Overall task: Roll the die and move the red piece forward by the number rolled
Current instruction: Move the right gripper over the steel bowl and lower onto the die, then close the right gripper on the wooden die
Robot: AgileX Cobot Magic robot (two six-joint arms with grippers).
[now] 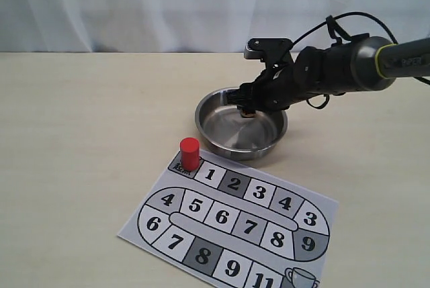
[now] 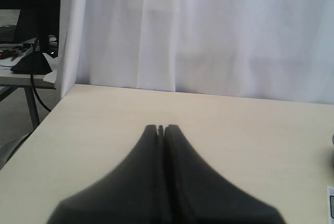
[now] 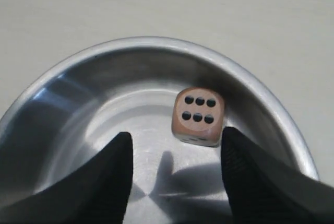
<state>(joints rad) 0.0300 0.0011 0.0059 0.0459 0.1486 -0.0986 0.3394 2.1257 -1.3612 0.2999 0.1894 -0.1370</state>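
Jaws of the right arm (image 1: 349,66) stand spread and pinch nothing. Their two dark fingers (image 3: 115,166) hang inside the metal bowl (image 1: 199,119). The die (image 3: 199,114) rests on the bowl's floor just past the fingertips and close beside one of them; whether it touches that one I cannot tell. Its top face shows six dark pips.

The left jaws are pressed together, with only a thin slit at their tips. They point across the bare tabletop (image 1: 80,133) toward a white curtain (image 2: 209,31). The left arm does not show in the exterior view.

On the printed board (image 1: 222,217) the squares read 1, 2, 3, 4 along the top row. The loop below them carries 3, 9, 8, 7, 6, 5, 4, 6, 7, 8, 9 and 11. The red piece (image 1: 189,154) stands upright on the grey square just left of the 1. It covers most of that square's small dark print, which is too fine to read. A drawn cup at the board's near corner is cut off by the frame. White lettering on the right arm's grey link is cut by the frame edge and too blurred to make out.

The right arm reaches in from the right of the exterior view, its wrist bent down over the bowl's far side. From there the die is only a small tan patch under the black wrist.
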